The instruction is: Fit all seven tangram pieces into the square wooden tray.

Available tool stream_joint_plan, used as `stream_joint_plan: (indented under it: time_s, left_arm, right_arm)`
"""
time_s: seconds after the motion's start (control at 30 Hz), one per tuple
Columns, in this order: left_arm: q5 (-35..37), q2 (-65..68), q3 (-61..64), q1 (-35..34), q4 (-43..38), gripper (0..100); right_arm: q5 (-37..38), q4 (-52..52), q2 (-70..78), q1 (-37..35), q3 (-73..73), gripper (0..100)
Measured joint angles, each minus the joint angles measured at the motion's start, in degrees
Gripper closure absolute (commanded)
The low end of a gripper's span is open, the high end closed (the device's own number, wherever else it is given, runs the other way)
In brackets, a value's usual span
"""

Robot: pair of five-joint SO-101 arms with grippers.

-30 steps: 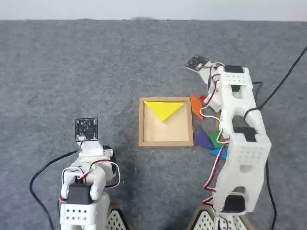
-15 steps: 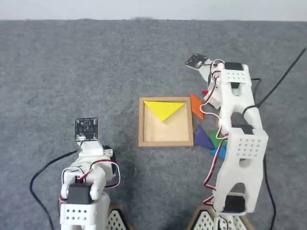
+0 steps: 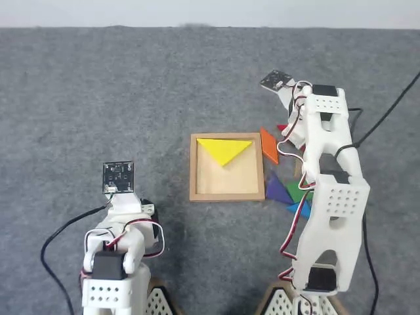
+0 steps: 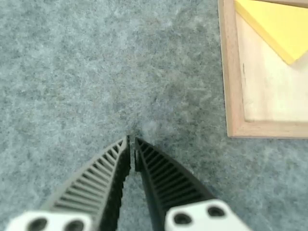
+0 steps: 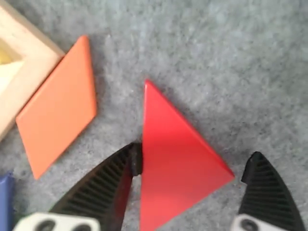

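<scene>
The right gripper [image 5: 195,159] stood wide open astride the red triangle [image 5: 178,183], one fingertip touching its edge, the orange parallelogram [image 5: 57,110] just beyond. The wooden tray [image 3: 194,167] held a yellow triangle [image 3: 223,149]. The left gripper [image 4: 132,142] was closed.

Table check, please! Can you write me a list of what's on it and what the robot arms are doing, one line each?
Surface: grey carpet, flat.
Job's things: wooden tray holds a yellow triangle against its far side. An orange parallelogram, red triangle, purple piece, green piece and blue piece lie outside, beside the right arm.
Clutter: nothing seen.
Grippers: left gripper shut over bare carpet near the tray; right gripper open, one finger on each side of the red triangle.
Cables: a black cable loops by the left arm, another leaves past the right arm; thin wires run along the right arm.
Surroundings: pale strip beyond the carpet.
</scene>
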Motion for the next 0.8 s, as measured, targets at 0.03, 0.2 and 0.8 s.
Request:
stream_joint_plan:
  time_s: [0.03,0.2,0.8]
  left_arm:
    - [0.00,0.00,0.00,0.00,0.00,99]
    - [0.00,0.00,0.00,0.00,0.00,99]
    - [0.00,0.00,0.00,0.00,0.00,99]
  right_arm:
    - [0.00,0.09,0.00,0.00,-0.09,75.7]
    - [0.26,0.44,0.00,0.35,-0.79,79.4]
    - [-14.68,10.81,-10.55,3.43,0.09,69.5]
